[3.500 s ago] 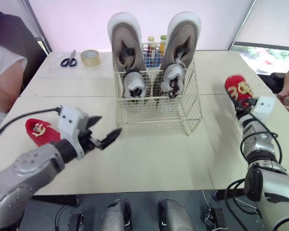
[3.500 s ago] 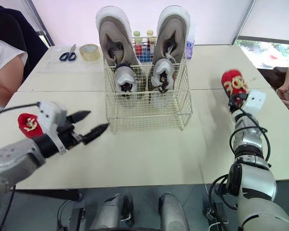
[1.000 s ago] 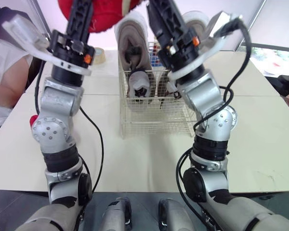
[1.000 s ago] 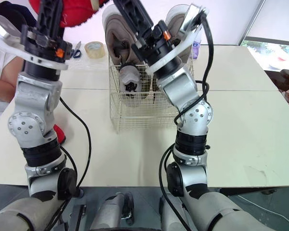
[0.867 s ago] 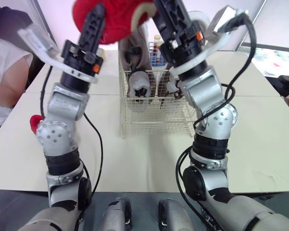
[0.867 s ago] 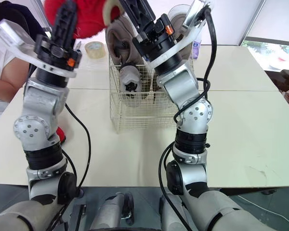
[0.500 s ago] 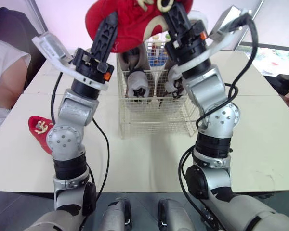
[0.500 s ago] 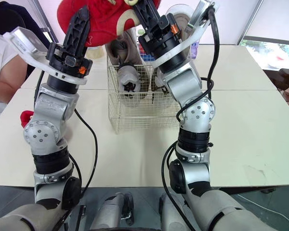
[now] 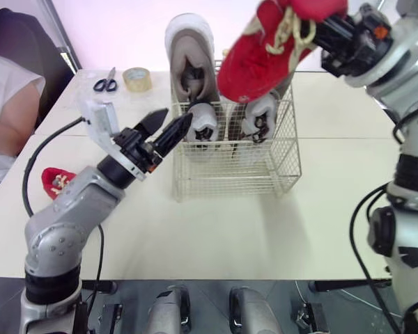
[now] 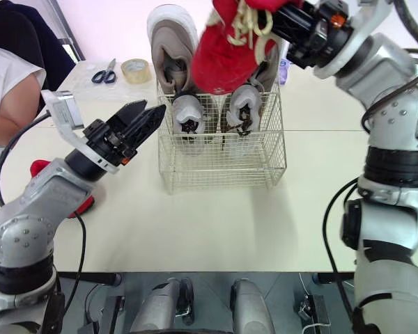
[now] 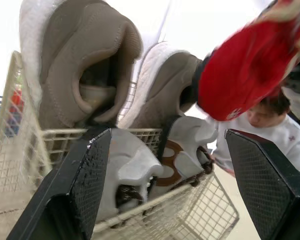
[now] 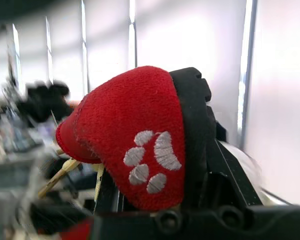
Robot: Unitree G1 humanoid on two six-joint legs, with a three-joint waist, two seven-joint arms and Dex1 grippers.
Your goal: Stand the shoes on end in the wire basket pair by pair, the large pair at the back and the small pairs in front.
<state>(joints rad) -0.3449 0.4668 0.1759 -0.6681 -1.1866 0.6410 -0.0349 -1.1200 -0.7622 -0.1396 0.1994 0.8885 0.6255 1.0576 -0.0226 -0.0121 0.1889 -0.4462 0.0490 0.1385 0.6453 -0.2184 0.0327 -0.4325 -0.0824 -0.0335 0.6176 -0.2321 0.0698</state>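
The right gripper is clamped on the heel of a red shoe, its fingers tight against the paw-print patch. It holds the shoe in the air, toe down and tilted toward the robot's left, over the right half of the basket. Half a second ago both grippers were up at this shoe, high over the basket. Now the right one alone has it, and that arm has swung out to the right.

The left gripper has let go and come down. It hangs empty with fingers spread wide, just beside the basket's left side and pointing at it.

Inside the basket the large pair stands on end at the back and a small pair stands on end in front, both as before. The second red shoe lies on the table, well to the left of the basket, beyond the left arm.

Scissors and tape lie at the far left of the table. A person sits at the left edge.
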